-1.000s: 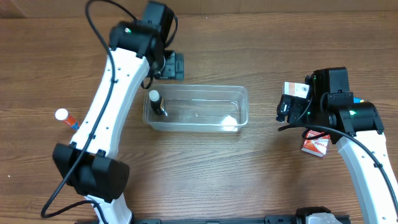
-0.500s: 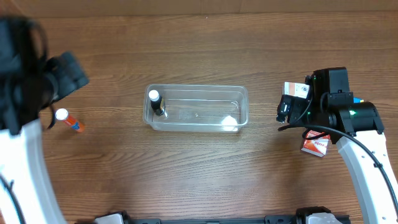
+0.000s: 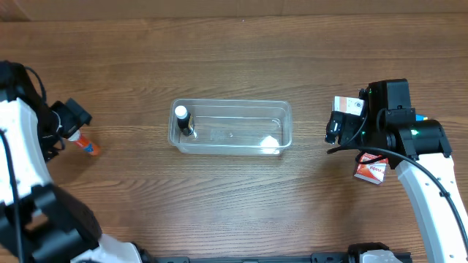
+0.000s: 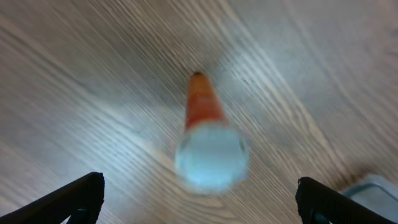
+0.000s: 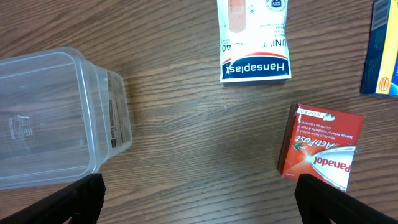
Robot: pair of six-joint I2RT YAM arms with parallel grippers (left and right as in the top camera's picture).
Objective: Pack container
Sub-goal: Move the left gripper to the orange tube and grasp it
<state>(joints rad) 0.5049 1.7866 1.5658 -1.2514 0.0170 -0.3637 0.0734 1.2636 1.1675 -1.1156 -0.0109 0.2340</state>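
- Overhead: my left claw (image 3: 72,121) has swung away from the tub's far-left corner to the counter's left edge and now hangs over the tube (image 3: 89,147). The tub (image 3: 231,104) sits mid-counter with a bottle (image 3: 183,119) already in its left end, so I judge the tube is next to pack. My right claw (image 3: 338,126) has not moved and is near the right edge.
- Left wrist: my fingers are spread wide and hold nothing. The tube lies below, between them, its blurred white cap nearest. Nothing beside it blocks a grasp.
- Right wrist: this claw is also spread and empty. A Hansaplast pack (image 5: 255,37), a Panadol box (image 5: 320,146) and a blue box (image 5: 385,50) lie apart from the tub's corner, still unpacked.
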